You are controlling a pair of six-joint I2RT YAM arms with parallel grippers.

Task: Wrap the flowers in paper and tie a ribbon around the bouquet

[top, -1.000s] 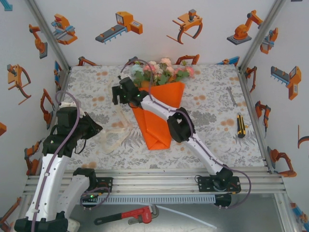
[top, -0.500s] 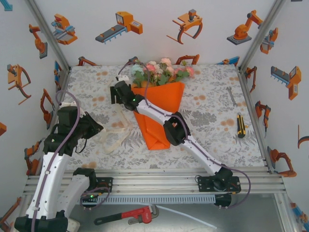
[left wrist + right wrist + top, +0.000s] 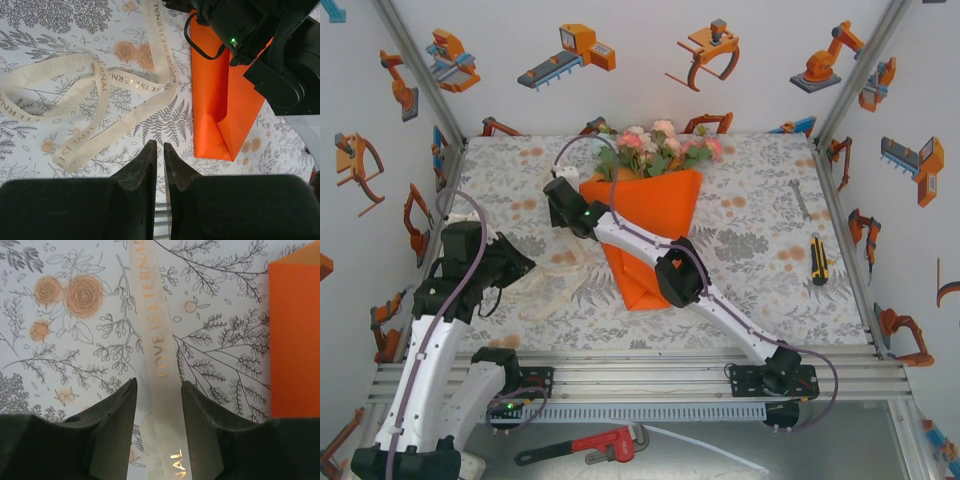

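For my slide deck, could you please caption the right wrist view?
Right tool straddling the cream ribbon on the floral cloth, orange paper at right.

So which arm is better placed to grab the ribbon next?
Right. The right gripper straddles the ribbon, jaws open either side of it. The left gripper hangs over the cloth, jaws all but closed, short of the ribbon.

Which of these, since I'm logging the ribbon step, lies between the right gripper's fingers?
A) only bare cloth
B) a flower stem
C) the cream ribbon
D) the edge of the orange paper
C: in the right wrist view the ribbon, with gold lettering, runs between the fingers of the right gripper, a gap on each side; the paper lies off to one side.
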